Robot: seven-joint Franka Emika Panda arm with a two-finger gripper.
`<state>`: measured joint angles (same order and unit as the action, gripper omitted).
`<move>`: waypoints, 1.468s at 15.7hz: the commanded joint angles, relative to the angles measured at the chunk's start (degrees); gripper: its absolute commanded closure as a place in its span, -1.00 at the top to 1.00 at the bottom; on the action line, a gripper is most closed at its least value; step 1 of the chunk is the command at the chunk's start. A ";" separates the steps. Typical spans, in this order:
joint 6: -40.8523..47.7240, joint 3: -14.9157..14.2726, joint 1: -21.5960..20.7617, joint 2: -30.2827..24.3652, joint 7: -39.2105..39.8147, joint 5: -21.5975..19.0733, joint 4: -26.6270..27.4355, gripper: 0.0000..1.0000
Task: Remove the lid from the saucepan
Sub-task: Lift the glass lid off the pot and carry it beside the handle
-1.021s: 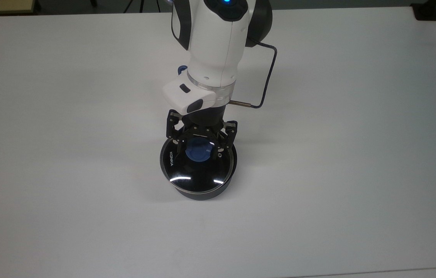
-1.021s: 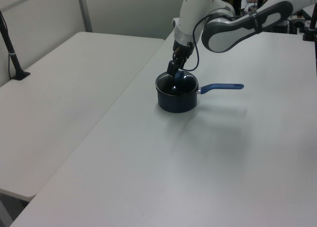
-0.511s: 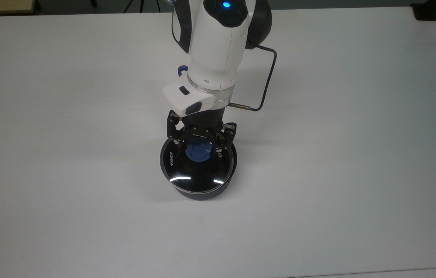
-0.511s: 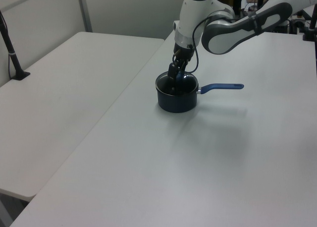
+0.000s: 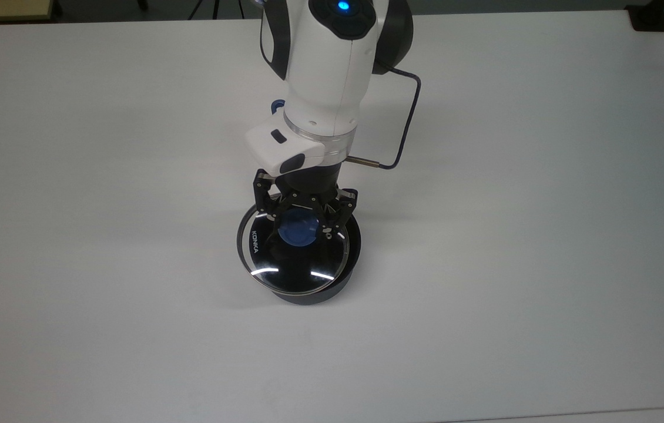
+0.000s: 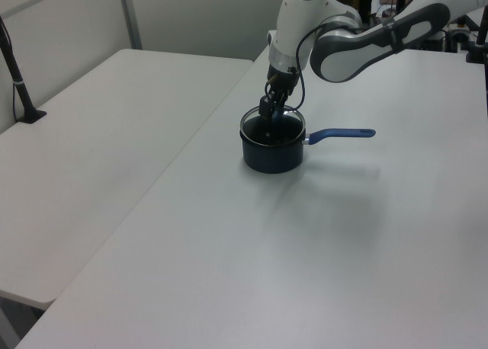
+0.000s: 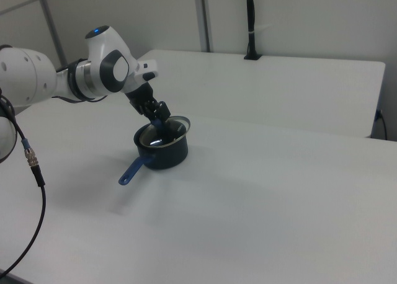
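One pincer [image 5: 301,226] grips the lid [image 5: 291,255] by its blue knob, above the saucepan [image 6: 271,149]; lift straight, level, clearing the rim before swinging aside.

White table [image 5: 543,235] – a second white table [image 6: 99,136] beside it, pale partition walls [image 7: 298,17] behind

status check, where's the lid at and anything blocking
Gripper shut on the lid's blue knob. Lid still resting on the saucepan rim, slightly tilted. White table around it bare, nothing blocking.
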<state>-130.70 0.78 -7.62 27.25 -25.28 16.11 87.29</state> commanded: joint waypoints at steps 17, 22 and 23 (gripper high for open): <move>4.58 21.62 39.16 -20.65 37.75 -5.21 27.93 0.13; 4.41 21.72 35.84 -18.99 37.85 -5.12 30.13 0.13; 4.40 21.72 35.57 -18.46 37.41 -5.21 30.31 0.13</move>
<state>-126.22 22.58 29.98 9.73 11.11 11.71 115.30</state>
